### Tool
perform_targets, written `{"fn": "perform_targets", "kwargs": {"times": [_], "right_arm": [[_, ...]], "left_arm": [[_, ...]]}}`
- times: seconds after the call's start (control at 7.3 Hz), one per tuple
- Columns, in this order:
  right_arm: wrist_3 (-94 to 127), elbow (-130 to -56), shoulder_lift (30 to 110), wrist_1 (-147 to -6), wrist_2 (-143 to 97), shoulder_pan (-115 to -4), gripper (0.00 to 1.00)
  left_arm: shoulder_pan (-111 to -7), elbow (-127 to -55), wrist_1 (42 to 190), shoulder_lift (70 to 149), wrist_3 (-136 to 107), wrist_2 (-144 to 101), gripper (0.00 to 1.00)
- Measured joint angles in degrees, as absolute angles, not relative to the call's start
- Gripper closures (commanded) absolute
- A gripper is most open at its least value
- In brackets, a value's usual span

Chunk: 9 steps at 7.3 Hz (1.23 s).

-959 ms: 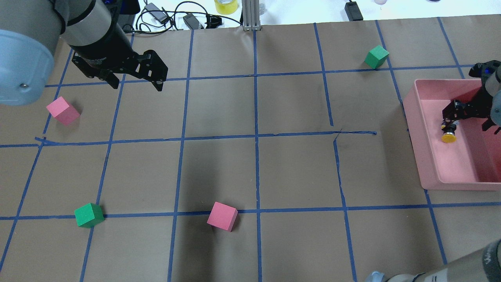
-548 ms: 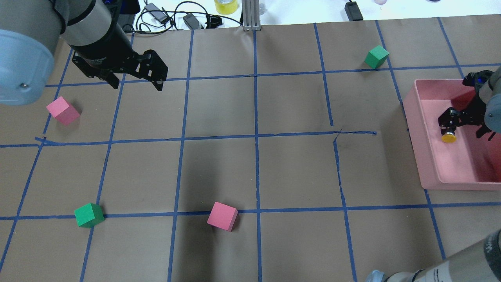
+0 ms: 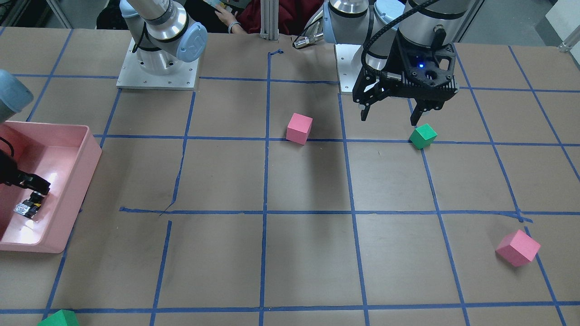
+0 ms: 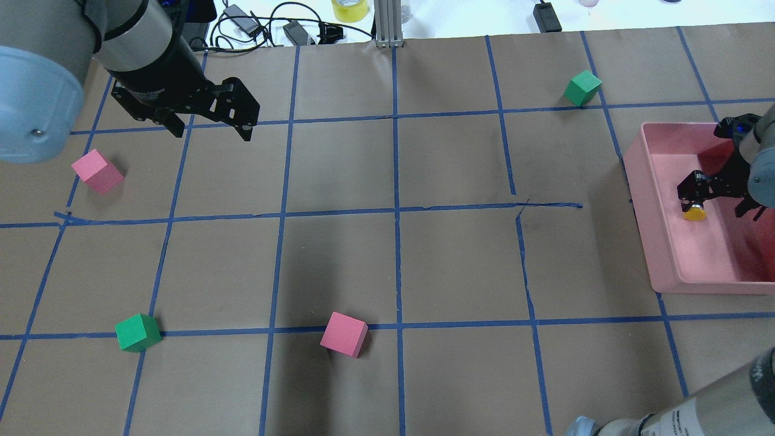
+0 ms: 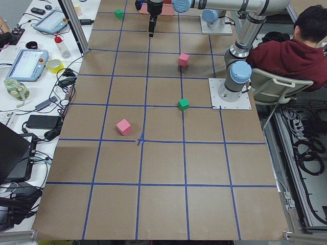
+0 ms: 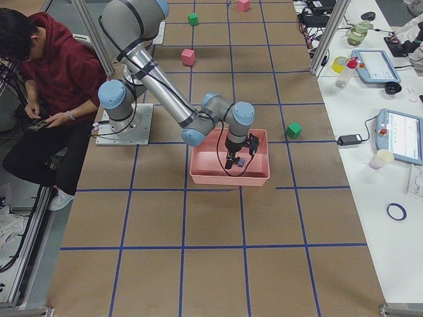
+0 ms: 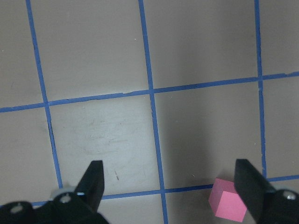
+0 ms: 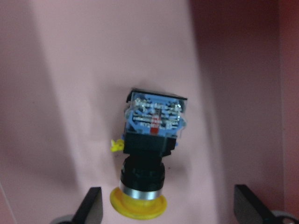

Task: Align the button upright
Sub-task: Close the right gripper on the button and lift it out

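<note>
Btn (image 8: 148, 158) in pink bin (image 4: 651, 224), green cube (image 4: 582, 88) nearby.

Brown-paper table (image 4: 339, 266) taped into a blue grid (image 4: 398, 254) — white bench (image 6: 377, 198) with tablets (image 6: 399, 135) and cables (image 4: 254, 27) along its far edge, grey floor (image 6: 26, 231) past the near edge.

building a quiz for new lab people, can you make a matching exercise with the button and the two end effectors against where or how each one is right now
Things:
1. button
2. left end effector
3. right end effector

States:
A. open, over bare table near a pink cube
B. open, low inside the pink bin, straddling the button
C. lying on its side on the bin floor

Pairs: 1-C, 2-A, 3-B
</note>
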<state>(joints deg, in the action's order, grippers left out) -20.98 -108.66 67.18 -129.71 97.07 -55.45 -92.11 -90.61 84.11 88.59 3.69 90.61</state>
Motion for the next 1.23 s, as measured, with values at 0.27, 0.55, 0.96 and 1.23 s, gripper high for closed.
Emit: {"fn": "perform_targets", "kwargs": {"times": [0.27, 0.55, 0.96, 1.23], "right_arm": [[-21.0, -108.71, 66.62, -130.42, 96.81, -55.44, 1.0], [-20.97, -108.65, 66.59, -129.98, 96.7, -55.43, 1.0], [-21.35, -106.66, 68.79, -128.14, 96.13, -55.59, 1.0], [-20.88, -102.15, 72.84, -119.6, 94.08, -56.38, 1.0]], "left_arm": [[-92.11, -90.53, 84.11, 88.59, 3.73, 90.62, 0.0], [-92.11, -90.4, 84.11, 88.59, 3.94, 90.61, 0.0], [-92.08, -90.53, 84.11, 88.59, 3.98, 90.57, 0.0], [-92.1, -90.53, 84.11, 88.59, 3.96, 90.59, 0.0]]}}
